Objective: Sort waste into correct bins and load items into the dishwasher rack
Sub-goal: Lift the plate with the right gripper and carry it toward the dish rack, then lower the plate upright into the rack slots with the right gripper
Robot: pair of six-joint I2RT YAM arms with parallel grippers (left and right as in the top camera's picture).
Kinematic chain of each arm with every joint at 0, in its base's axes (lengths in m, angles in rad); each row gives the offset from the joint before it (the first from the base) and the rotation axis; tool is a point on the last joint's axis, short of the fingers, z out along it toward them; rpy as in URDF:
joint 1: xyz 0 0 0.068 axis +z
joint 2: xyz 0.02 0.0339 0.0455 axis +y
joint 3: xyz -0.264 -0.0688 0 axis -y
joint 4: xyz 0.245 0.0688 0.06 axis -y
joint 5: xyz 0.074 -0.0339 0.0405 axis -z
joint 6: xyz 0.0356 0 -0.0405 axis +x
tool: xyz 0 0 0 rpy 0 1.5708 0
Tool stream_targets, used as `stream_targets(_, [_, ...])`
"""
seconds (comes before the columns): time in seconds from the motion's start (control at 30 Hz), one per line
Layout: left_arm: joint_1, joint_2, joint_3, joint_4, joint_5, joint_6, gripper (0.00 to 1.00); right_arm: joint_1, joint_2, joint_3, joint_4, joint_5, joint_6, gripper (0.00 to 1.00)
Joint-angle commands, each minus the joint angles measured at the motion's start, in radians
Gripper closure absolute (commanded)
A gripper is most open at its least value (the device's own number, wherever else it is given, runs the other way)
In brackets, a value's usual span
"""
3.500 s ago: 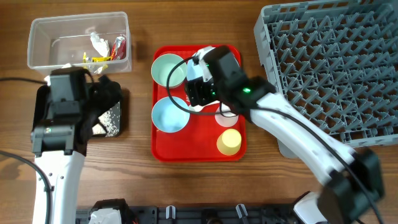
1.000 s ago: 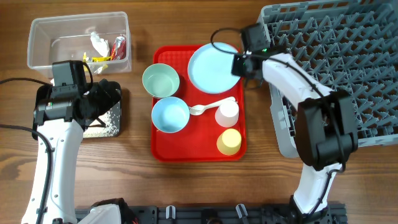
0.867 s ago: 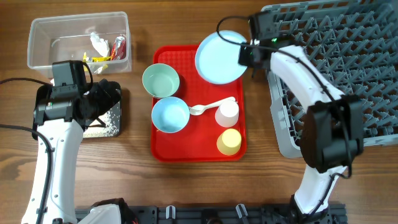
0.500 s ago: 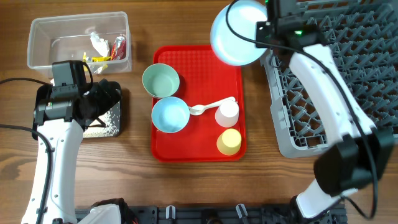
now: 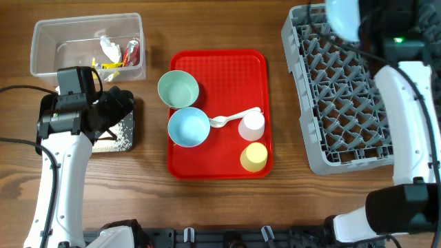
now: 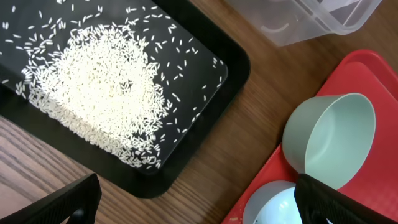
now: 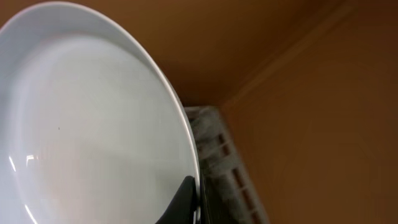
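Note:
My right gripper is shut on the rim of the pale blue plate, which it holds tilted above the far edge of the grey dishwasher rack. In the right wrist view the plate fills the left side, with my right gripper pinching its edge. My left gripper hangs open and holds nothing, above the black tray and beside its rice. A mint bowl, blue bowl, spoon, white cup and yellow cup rest on the red tray.
The clear tub at the far left holds tissue and wrappers. The black tray lies in front of it, partly under my left arm. Bare wood shows between the red tray and the rack.
My right arm has lifted the plate off the red tray's far right corner and carried it right, over the rack's far edge. The left arm has come down a little.

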Motion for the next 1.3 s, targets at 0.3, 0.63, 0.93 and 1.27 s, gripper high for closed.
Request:
stream_targets(0.3, [0.005,0.005,0.009,0.051,0.010,-0.010,0.00,-0.054,0.073,0.015,0.040,-0.186,-0.196,0.96])
stream_targets(0.63, [0.005,0.005,0.009,0.077,-0.019,-0.010,0.00,-0.054,0.155,0.014,0.020,-0.188,-0.109,0.96])
stream_targets(0.93, [0.005,0.005,0.009,0.085,-0.019,-0.009,0.00,-0.049,0.220,0.014,0.076,-0.091,-0.066,0.96])
stream_targets(1.27, [0.005,0.005,0.009,0.086,-0.019,-0.009,0.00,-0.026,0.263,0.014,0.113,-0.041,-0.067,0.96])
